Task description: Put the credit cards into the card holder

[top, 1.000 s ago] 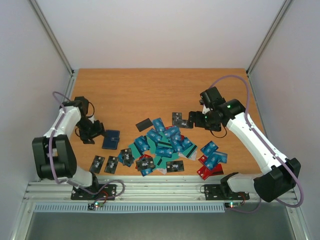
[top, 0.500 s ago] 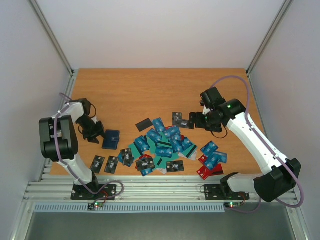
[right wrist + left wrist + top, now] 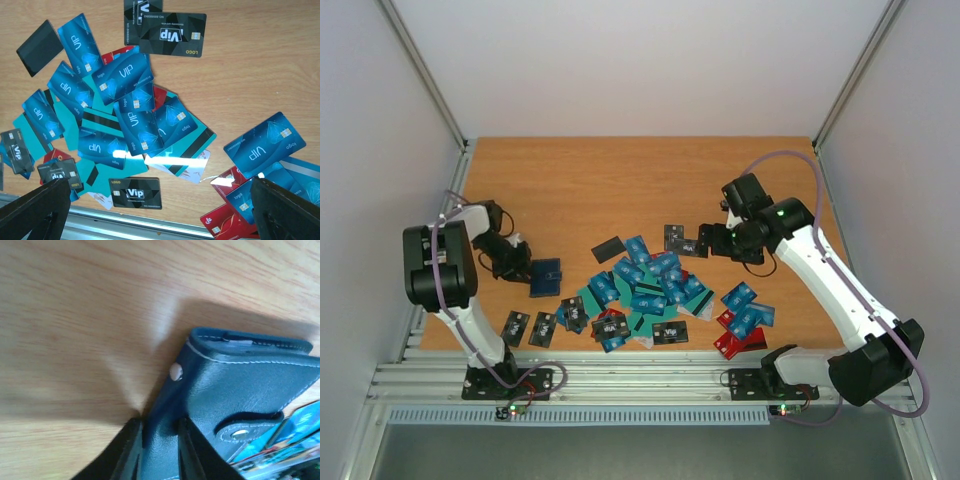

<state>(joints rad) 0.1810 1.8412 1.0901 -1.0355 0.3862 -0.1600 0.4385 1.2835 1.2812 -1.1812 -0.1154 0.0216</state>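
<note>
The dark navy-blue, snap-buttoned leather card holder (image 3: pixel 546 277) lies on the wooden table (image 3: pixel 620 190), left of the heap of blue, teal, black and red plastic credit cards (image 3: pixel 645 295). Its long axis runs roughly near-to-far. The left gripper (image 3: pixel 518 262) meets it from its left edge. In the left wrist view the two black fingers (image 3: pixel 131 447) stand narrowly apart with the holder's edge filling the gap. They look pinched onto the leather, though the contact itself sits at the frame's bottom margin and is hard to confirm. The left arm is folded tight, elbow high, wrist dipped low to the tabletop. The right gripper (image 3: pixel 160 182) hangs over the cards, spread wide and empty, well apart from the holder.
</note>
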